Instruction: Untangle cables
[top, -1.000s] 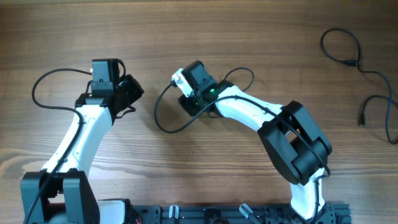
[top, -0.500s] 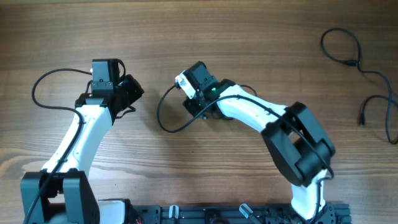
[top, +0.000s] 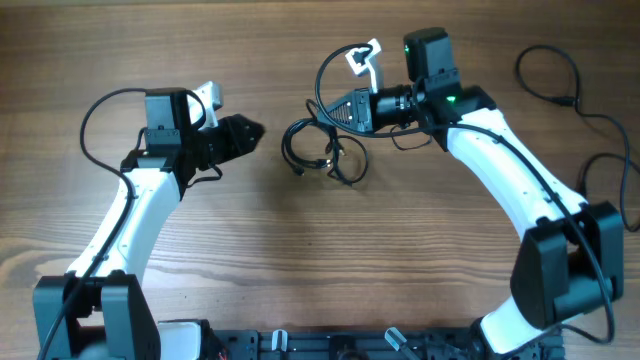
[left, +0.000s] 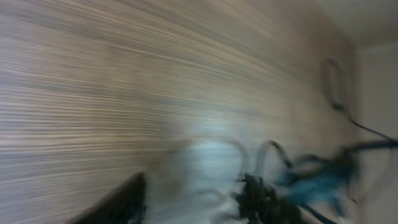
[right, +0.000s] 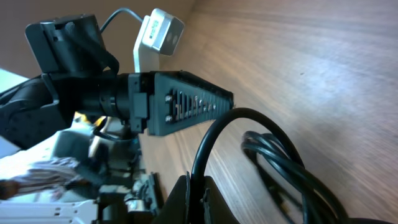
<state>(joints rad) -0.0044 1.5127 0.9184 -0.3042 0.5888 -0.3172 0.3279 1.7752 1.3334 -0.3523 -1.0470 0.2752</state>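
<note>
My left arm (top: 132, 215) and right arm (top: 510, 175) are wearing smooth white shells between bulky black joint housings (top: 570, 275), and a black base block (top: 95, 312) is anchoring the left one. My left gripper (top: 258, 129) is showing as a long matte-black bar, with small silver screws (right: 169, 107) dotting its side and a white camera block (right: 160, 31) riding on a white stalk above it. My right gripper (top: 333, 109) is black as well, carrying its own white bracket (top: 365, 58). Green lights (top: 409, 45) are glowing on my right wrist housing. A thin black wire (top: 84, 140) is looping off my left wrist.
</note>
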